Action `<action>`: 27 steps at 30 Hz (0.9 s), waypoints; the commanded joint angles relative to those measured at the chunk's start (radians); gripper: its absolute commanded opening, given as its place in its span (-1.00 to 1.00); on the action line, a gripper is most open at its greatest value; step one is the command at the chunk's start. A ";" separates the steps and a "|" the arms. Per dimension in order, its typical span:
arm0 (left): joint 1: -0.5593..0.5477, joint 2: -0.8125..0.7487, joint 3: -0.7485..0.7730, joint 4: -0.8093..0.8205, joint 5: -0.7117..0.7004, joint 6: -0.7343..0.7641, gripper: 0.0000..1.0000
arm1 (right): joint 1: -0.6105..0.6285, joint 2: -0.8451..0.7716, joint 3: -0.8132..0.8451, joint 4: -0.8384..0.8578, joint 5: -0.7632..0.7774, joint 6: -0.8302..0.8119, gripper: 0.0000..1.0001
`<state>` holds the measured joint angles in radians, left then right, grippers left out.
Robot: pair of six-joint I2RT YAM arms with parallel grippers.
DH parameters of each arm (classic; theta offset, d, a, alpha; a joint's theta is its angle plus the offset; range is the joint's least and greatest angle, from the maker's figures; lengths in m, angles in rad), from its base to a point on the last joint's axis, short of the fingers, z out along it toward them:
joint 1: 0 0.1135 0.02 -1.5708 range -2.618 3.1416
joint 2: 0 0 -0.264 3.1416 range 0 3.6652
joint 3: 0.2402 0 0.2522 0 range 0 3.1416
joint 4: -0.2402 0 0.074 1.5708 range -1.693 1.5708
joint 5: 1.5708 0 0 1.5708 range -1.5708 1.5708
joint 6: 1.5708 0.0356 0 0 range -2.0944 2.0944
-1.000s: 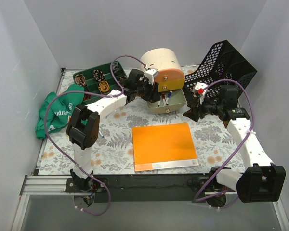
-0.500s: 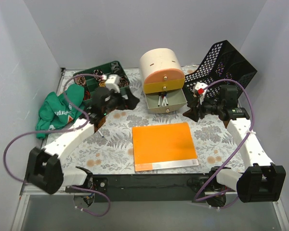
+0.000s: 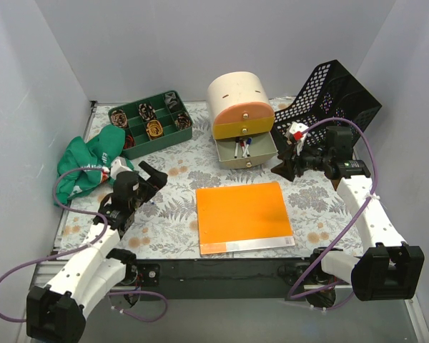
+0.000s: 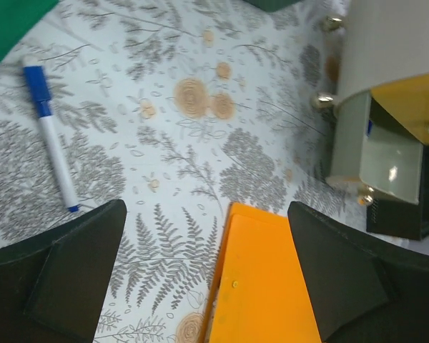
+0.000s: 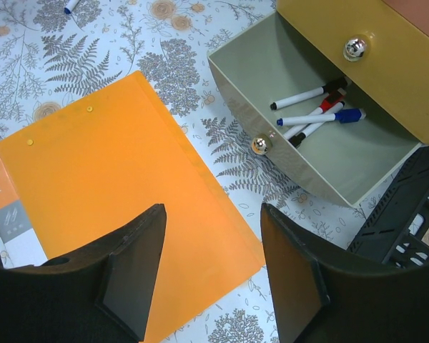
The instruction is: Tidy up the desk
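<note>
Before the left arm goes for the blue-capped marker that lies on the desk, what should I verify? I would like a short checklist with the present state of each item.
1. Left gripper has its fingers open with nothing between them: ok.
2. Blue-capped marker lies flat on the desk with nothing on top of it: ok.
3. Marker is lined up between the left fingers: not ok; it lies off to the side, beyond one finger.
4. Bottom drawer is open with room beside the markers already inside: ok.
5. Right gripper is open and holds nothing: ok.
6. Marker cap is pressed on firmly: cannot tell.
</note>
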<state>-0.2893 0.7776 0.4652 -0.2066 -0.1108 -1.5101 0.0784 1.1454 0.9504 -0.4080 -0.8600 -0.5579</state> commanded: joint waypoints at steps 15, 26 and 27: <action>0.032 0.589 0.403 -0.514 -0.309 -0.340 0.96 | -0.006 -0.004 -0.007 0.023 -0.004 -0.011 0.28; 0.119 0.678 0.414 -0.467 -0.254 -0.251 0.27 | -0.006 -0.015 -0.006 0.024 -0.001 -0.014 0.28; 0.125 0.687 0.409 -0.458 -0.247 -0.230 0.25 | -0.006 -0.015 -0.007 0.024 0.001 -0.013 0.28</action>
<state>-0.2081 1.4479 0.8818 -0.6983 -0.3729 -1.7973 0.0784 1.1473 0.9504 -0.4080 -0.8543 -0.5583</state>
